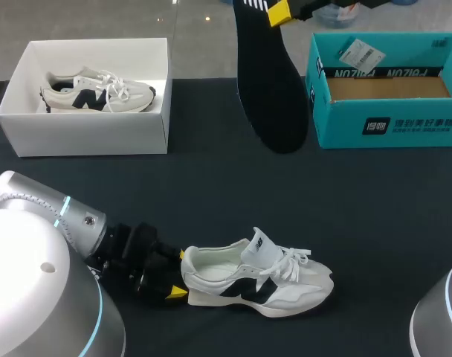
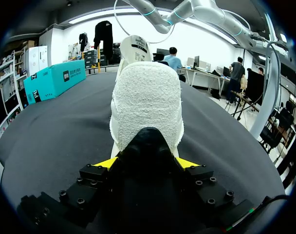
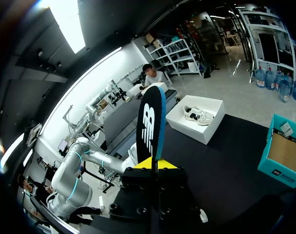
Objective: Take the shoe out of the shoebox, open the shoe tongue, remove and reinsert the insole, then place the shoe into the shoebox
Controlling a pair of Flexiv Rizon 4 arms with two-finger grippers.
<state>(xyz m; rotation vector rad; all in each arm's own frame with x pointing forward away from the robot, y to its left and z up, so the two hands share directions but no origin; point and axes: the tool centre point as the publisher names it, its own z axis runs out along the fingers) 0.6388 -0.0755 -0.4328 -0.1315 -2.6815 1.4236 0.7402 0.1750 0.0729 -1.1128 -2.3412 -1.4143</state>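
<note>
White-and-black sneaker (image 1: 259, 281) sits on the dark bench (image 1: 211, 186), heel seemingly pinched by the left claw (image 1: 177, 275), while the right claw (image 1: 279, 11) pinches the black foam insole (image 1: 270, 89) dangling beneath it, which may swing and miss the shoe's opening.

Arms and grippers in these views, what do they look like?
The left arm and right arm are rounded silver-grey casings with glowing light-blue rings at the joints. The left gripper and right gripper have boxy black bodies studded with screws, each with two fingers ending in bright yellow tips.
</note>
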